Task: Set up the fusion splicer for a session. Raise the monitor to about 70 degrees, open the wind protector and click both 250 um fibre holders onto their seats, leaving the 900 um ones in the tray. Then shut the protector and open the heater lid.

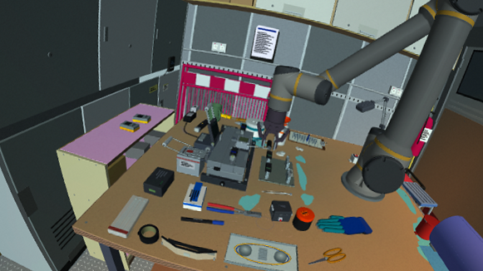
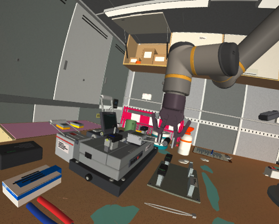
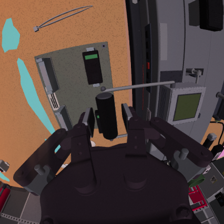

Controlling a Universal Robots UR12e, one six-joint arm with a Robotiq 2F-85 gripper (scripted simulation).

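A black fibre holder (image 3: 98, 118) on the tray's near corner is partly hidden behind the black cylindrical knob (image 3: 106, 115) of a thin lever rod that sticks out from the splicer. My gripper (image 3: 107, 118) is open and holds nothing, its fingers standing either side of that knob. The grey fusion splicer (image 1: 230, 154) sits mid-table with its monitor (image 2: 109, 122) raised and the small grey lid (image 3: 184, 105) at the rod's root shut. The grey tray (image 1: 277, 169) lies right of the splicer, with a second black holder (image 3: 92, 67) and two grey holders (image 3: 50, 79) on it.
A black base plate (image 2: 106, 173) carries the splicer. A white bottle (image 2: 185, 142) and a green mug (image 2: 130, 124) stand behind it. Tweezers (image 2: 170, 209) lie in front of the tray, and a red-white barrier (image 1: 223, 91) lines the back edge.
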